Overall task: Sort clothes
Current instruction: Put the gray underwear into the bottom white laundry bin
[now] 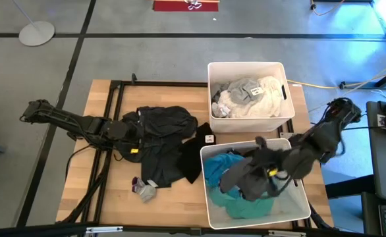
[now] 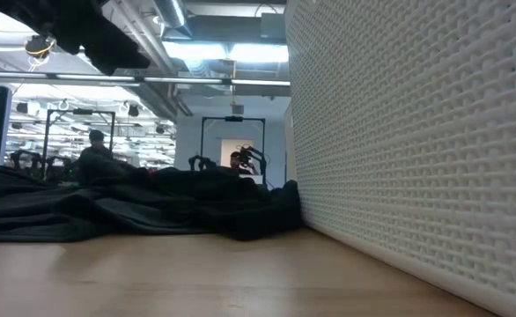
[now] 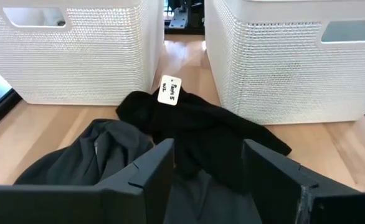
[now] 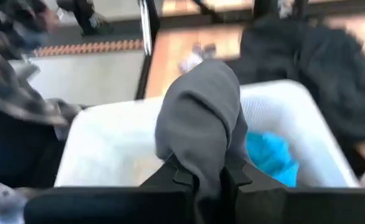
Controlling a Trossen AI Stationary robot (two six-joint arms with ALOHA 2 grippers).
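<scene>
A heap of dark grey and black clothes lies on the table's middle, also in the low view. My left gripper is open over its left part, one finger on either side of a dark grey fold; whether it touches, I cannot tell. A black garment with a white tag lies beyond it. My right gripper is shut on a dark grey garment over the near white bin, which holds a teal garment. The far bin holds white, cream and grey clothes. My right gripper pinches a bunched fold of the dark grey garment between its two fingers. It comes from the table's right side, slanting down. The garment is lifted, bulging out beyond the fingertips, and its lower part drapes onto the clothes in the near bin.
A small grey sock bundle lies on the table near its front edge, left of the near bin. The two bins stand close together, with a narrow gap between them. A black metal frame runs along the table's left part.
</scene>
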